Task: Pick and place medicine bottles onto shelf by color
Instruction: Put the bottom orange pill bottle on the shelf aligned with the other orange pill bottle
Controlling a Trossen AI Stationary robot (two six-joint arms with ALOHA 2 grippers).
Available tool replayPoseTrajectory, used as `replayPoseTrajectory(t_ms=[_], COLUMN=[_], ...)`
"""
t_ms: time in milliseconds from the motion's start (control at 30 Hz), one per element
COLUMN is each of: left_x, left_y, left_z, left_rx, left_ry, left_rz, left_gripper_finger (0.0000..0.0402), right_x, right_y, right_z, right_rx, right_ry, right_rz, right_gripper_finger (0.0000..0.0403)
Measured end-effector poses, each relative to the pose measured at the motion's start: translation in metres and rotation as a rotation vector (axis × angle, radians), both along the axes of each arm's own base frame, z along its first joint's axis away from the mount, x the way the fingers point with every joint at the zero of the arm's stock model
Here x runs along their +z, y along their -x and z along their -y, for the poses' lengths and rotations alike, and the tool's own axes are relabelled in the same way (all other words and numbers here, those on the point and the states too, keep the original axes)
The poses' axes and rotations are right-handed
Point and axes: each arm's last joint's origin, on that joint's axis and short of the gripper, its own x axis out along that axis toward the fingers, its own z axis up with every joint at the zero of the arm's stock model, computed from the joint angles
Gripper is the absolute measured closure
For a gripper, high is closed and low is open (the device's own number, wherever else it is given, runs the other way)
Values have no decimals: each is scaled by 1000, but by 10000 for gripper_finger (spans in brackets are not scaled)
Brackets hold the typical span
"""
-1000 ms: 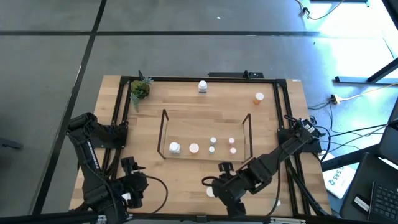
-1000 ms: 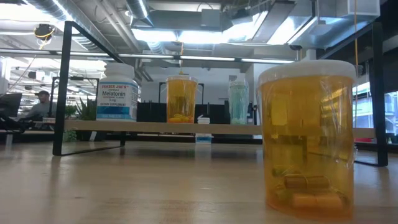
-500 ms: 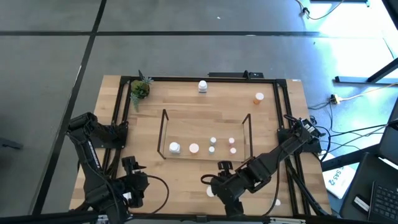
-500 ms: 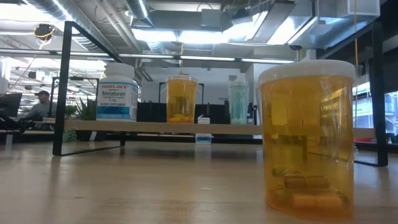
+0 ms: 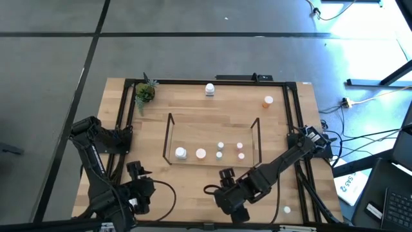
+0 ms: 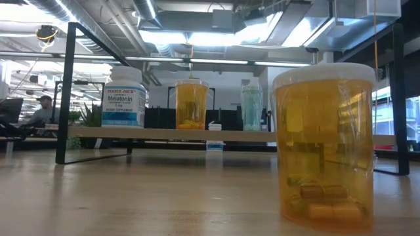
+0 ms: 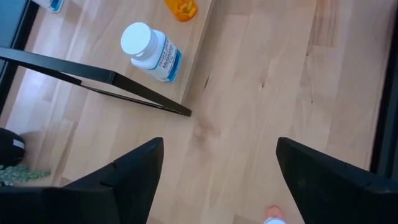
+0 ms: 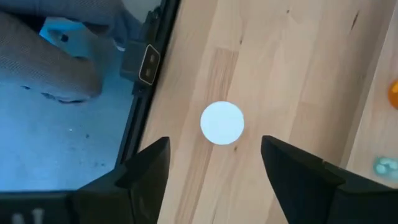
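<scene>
1. The right end effector [image 5: 226,205] is low in the high view, a little right of centre, near the front edge of the surface [image 5: 193,103]. Its fingers [image 8: 146,171] stand apart in the right wrist view, and a round white cap [image 8: 222,123] lies on the wood between and beyond them; nothing is clamped.
2. The left end effector [image 5: 136,196] waits at the lower left of the high view. Its fingers [image 7: 134,171] are also apart and hold nothing.
3. The shelf [image 5: 212,140] stands in the middle of the surface in the high view. On it, in a row along its lower side, are a white bottle [image 5: 181,153], a bottle with a pale pink cap [image 5: 201,153], two tiny bottles with white caps [image 5: 219,150] and two tiny pink bottles [image 5: 241,151].
4. In the low view the shelf carries a white melatonin bottle [image 6: 124,96], an orange bottle [image 6: 191,103] and a teal bottle [image 6: 251,105].
5. A big orange bottle [image 6: 322,141] stands on the surface at the right of the low view, very near the camera.
6. At the upper edge of the surface in the high view stand a white bottle [image 5: 210,89] and, further right, an orange bottle [image 5: 267,100].
7. A small white bottle [image 5: 286,209] is at the lower right corner of the surface.
8. A green plant [image 5: 145,92] is in the upper left corner.
</scene>
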Motion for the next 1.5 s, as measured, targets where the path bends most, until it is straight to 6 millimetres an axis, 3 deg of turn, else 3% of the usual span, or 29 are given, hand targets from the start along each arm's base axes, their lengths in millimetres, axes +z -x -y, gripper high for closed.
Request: replayPoseTrajectory(t_ms=[367, 1167, 1500], left_x=[0, 0, 0], left_y=[0, -1, -1], left_z=[0, 0, 0], left_rx=[-26, -44, -44], left_ry=[-26, -31, -31], left_rz=[9, 1, 1], left_gripper_finger=[95, 95, 95], right_x=[-28, -27, -26], right_y=[-10, -13, -16], right_z=[-7, -9, -11], right_rx=[52, 80, 0], right_ry=[52, 42, -12], right_rz=[-46, -10, 8], right_gripper_finger=[149, 149, 149])
